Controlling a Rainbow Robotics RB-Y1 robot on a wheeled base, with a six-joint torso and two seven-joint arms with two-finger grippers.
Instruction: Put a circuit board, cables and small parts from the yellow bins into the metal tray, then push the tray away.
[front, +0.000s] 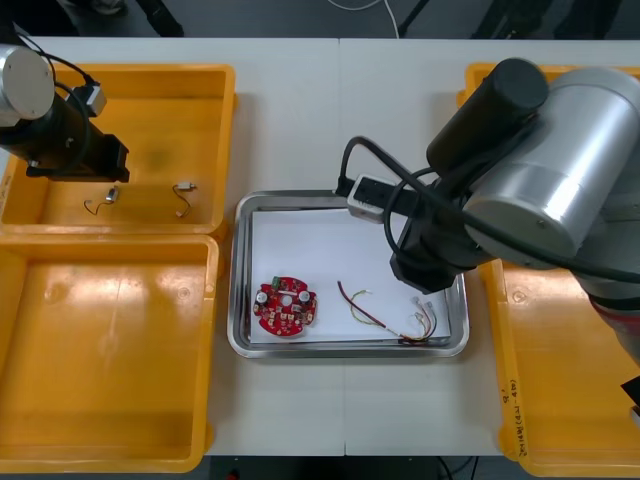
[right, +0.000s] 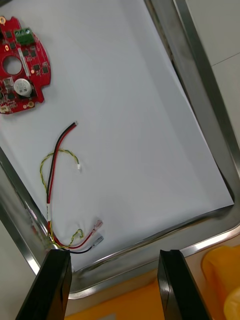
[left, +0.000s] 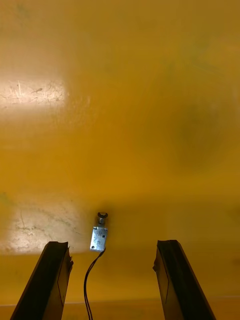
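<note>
My left gripper (left: 114, 282) is open above the floor of the far left yellow bin (front: 150, 85). A small metal part (left: 99, 235) with a thin black wire lies between its fingertips, untouched. The same part (front: 110, 197) and a second small metal part (front: 184, 188) lie near that bin's front wall. The metal tray (front: 345, 348), white inside, holds a round red circuit board (front: 285, 307) and a red and yellow cable (front: 385, 315). My right gripper (right: 112, 285) hangs open and empty over the tray's right rim, close to the cable's (right: 57, 170) connector end. The board (right: 20, 65) lies farther off.
The near left yellow bin (front: 100, 350) has nothing in it. The right yellow bins (front: 560, 370) lie partly under my right arm (front: 540, 170), and an orange bin edge (right: 225, 280) shows just past the tray rim (right: 200, 85).
</note>
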